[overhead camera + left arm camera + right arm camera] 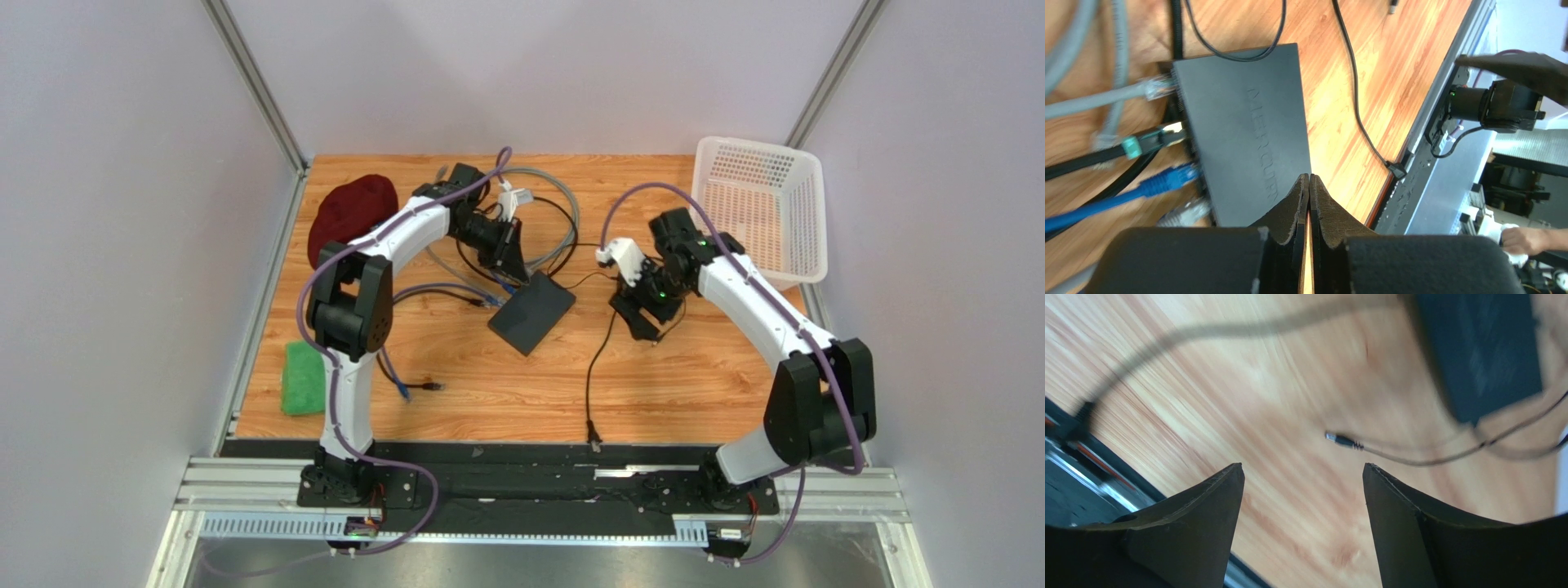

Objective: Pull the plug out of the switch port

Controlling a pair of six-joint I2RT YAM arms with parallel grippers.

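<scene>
The switch (532, 314) is a flat black box lying on the wooden table (491, 392). In the left wrist view, several plugs meet the left edge of the switch (1241, 122): a clear-tipped grey one (1158, 89), a green-booted one (1146, 144), a blue one (1171, 179) and a pale one (1189, 213). My left gripper (1309, 179) hovers over the switch's back corner, shut and holding nothing. My right gripper (1303, 468) is open over bare wood right of the switch (1481, 349). A small barrel plug (1339, 440) on a thin black wire lies loose on the wood ahead of it.
A white basket (761, 202) stands at the back right. A dark red cloth (350, 208) lies at the back left and a green sponge (301, 377) at the front left. Grey and black cables (546, 214) loop behind the switch. A black cable (595, 368) runs to the front edge.
</scene>
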